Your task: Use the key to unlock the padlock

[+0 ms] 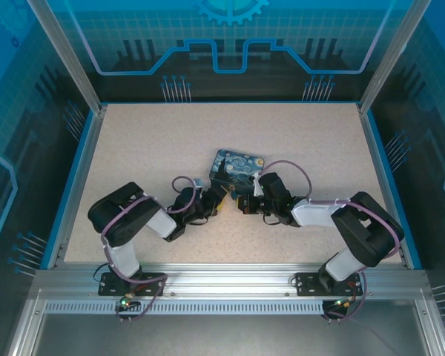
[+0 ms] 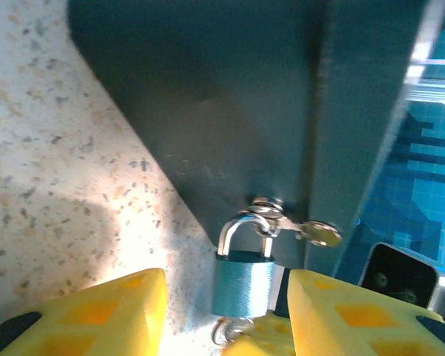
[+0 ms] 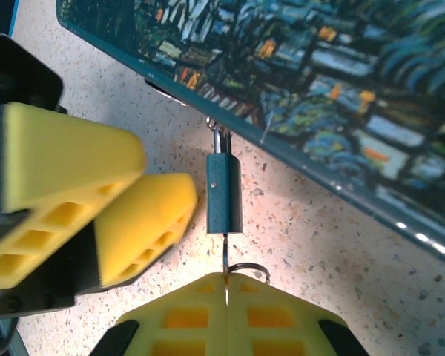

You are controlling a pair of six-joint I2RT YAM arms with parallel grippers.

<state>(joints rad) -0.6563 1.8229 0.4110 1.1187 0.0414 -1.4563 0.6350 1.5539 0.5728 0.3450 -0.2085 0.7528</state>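
The padlock (image 3: 224,194), a small teal body with a silver shackle (image 2: 241,226), hangs from the hasp on the tin's edge. The key (image 3: 225,256), a thin dark blade, runs from the padlock's underside into my right gripper (image 3: 226,285), which is shut on it; its wire ring (image 3: 250,270) sticks out beside the pads. My left gripper (image 2: 226,297) is open, its yellow fingers (image 2: 111,311) wide apart, facing the padlock's flat side with the body just ahead of the gap. From above, both grippers (image 1: 216,202) (image 1: 245,204) meet at the tin's near edge.
The blue-and-yellow swirl-painted tin (image 1: 237,167) lies flat mid-table, just beyond both grippers. A small brass tab (image 2: 322,234) hangs off the hasp beside the shackle. Speckled tabletop (image 1: 133,148) spreads all round, bounded by blue rails and glass walls.
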